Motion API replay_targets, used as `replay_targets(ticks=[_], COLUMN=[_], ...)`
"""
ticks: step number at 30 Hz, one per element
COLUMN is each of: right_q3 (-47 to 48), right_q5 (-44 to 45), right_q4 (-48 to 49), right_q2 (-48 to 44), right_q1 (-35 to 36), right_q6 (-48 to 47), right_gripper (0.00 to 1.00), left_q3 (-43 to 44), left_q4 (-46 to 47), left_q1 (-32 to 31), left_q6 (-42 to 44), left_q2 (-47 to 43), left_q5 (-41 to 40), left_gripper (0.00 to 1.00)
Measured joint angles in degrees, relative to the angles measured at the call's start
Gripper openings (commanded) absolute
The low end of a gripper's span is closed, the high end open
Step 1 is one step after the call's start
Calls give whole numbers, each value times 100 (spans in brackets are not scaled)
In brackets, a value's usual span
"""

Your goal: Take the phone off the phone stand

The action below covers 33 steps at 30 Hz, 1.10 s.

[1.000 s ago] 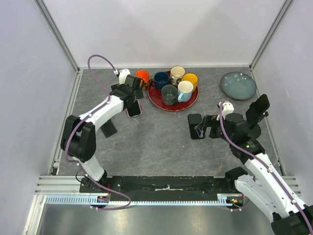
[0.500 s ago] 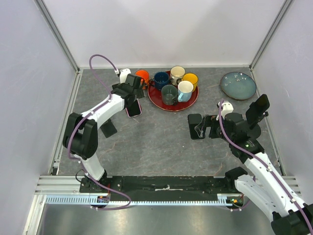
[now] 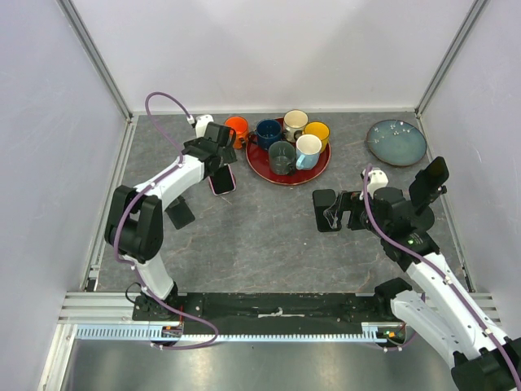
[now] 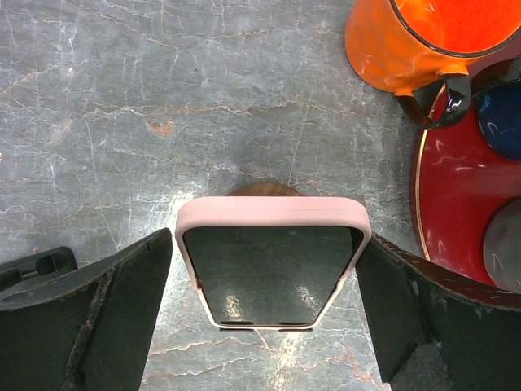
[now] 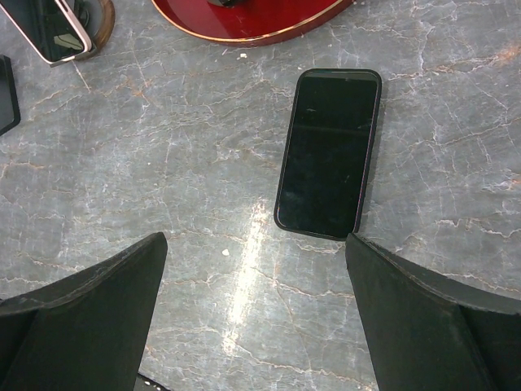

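Wrist cameras downward, sharing pink phone (image 4: 273,261)

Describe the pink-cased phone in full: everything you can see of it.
The phone has a dark glossy screen, off and reflecting light, in a pale pink case with rounded corners, seemingly silicone. It leans tilted on a brown wooden stand, of which only a sliver shows behind its top edge, on the grey marbled table beside the red tray. The open left hand straddles it, one finger at each side; whether they touch the case is unclear.
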Motion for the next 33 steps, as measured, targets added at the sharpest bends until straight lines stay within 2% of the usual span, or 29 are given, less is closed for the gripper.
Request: replay_targets(ticks=[7,15,25,33], right_q3=[0,0,0,0], right_q5=[0,-2,-15,-20], right_q4=[2,2,2,2], right_q2=[9,11,26,31], right_q1=[9,11,11,11], right_q6=[0,-2,-2,-2], right_gripper=[98,98,98,98], left_q3=[0,-20,-24,-35], left_q4=[2,-4,-7,-96], left_q1=[22,22,17,-33], left_q6=[0,-2,-2,2], left_q2=[2,79,63,-101], left_q5=[98,238,238,243], left_gripper=[93,82,48,35])
